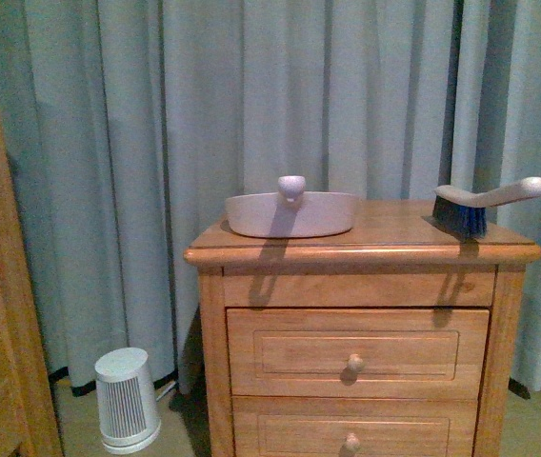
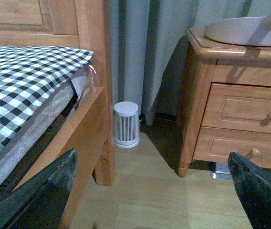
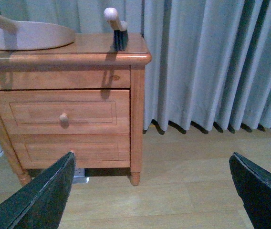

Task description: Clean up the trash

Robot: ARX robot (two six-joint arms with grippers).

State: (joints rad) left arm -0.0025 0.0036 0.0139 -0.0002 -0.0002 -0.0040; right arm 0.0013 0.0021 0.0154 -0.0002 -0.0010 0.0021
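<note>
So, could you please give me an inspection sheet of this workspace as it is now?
Surface: nightstand top, wooden, holds only dustpan and brush.
Job's things: trash, nothing seen.
Clutter: dustpan and brush lie apart; white slatted canister on the floor.
Grippers: left gripper and right gripper open, empty.
Cables: nothing seen for sure; maybe a power strip under the nightstand.
Surroundings: curtain, bed with checked cover, wooden floor.
</note>
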